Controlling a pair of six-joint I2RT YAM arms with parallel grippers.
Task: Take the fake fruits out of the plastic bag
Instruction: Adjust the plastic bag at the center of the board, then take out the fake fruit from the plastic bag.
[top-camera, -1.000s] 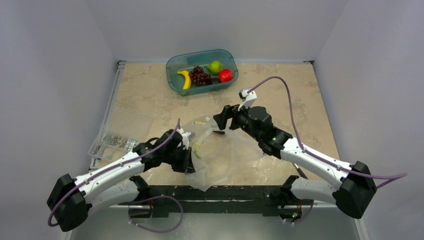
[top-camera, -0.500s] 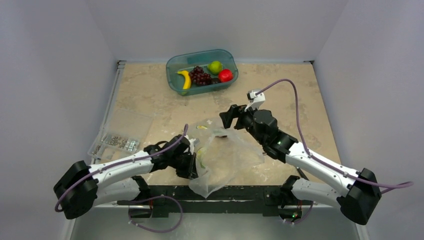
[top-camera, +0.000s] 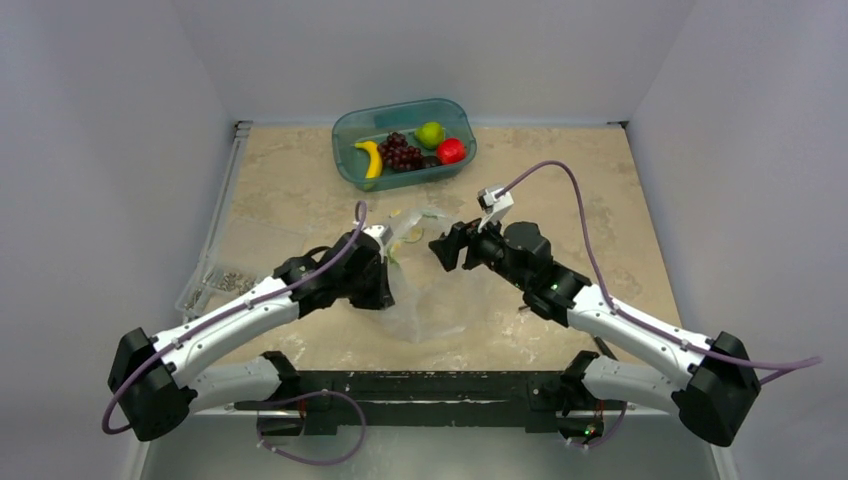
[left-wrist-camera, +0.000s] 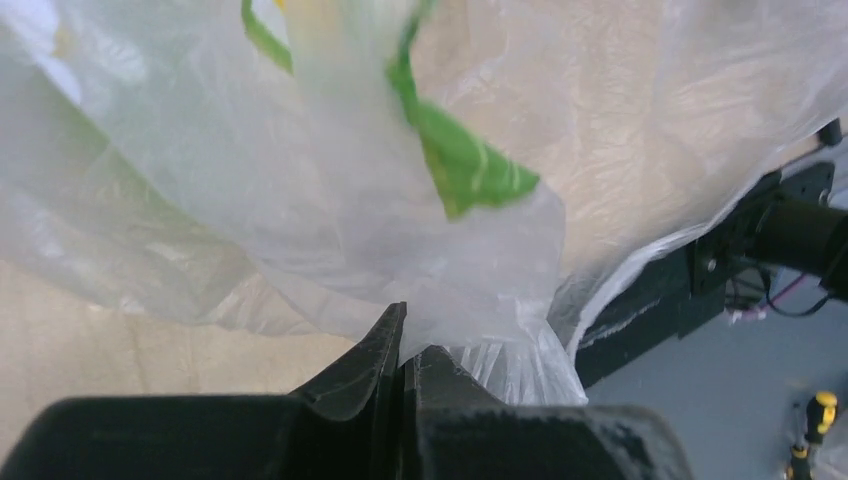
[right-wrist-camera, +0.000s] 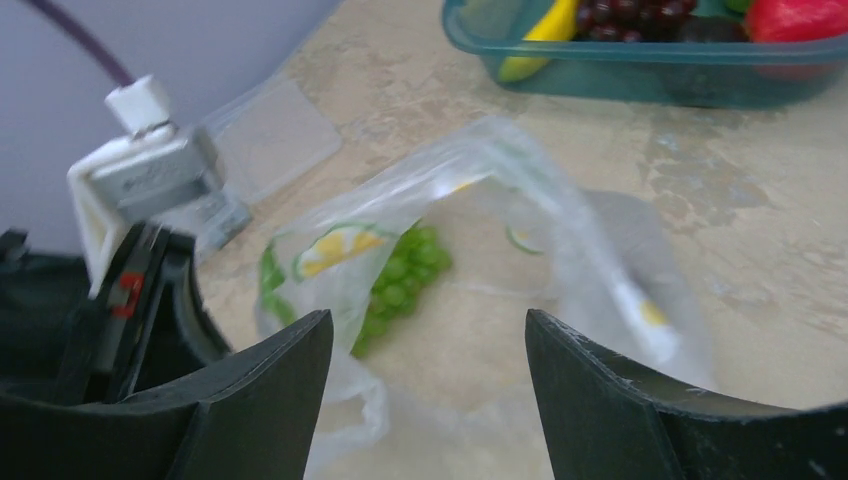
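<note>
The clear plastic bag (top-camera: 440, 295) lies crumpled at mid-table, between the two grippers. My left gripper (top-camera: 385, 272) is shut on a bunched fold of it (left-wrist-camera: 490, 300), with the jaws pressed together (left-wrist-camera: 405, 340). The bag has green and yellow print. A green grape bunch (right-wrist-camera: 400, 285) lies inside the bag (right-wrist-camera: 480, 190), just ahead of my right gripper (right-wrist-camera: 428, 330). That gripper is open and empty, hovering at the bag's far edge (top-camera: 438, 252). A yellow banana (top-camera: 369, 158), purple grapes (top-camera: 400, 152) and a green apple (top-camera: 431, 134) sit in the teal tub.
The teal tub (top-camera: 345, 160) stands at the back centre and also holds a red fruit (top-camera: 451, 151). A flat clear box of metal parts (top-camera: 222, 280) lies at the left edge, partly under my left arm. The table's front rail (left-wrist-camera: 690, 280) is close in front of the bag.
My left gripper has pulled the bag's fold away from the near edge, towards the table's middle. My right gripper, still open, has shifted slightly left. The bag now lies further from the front rail.
</note>
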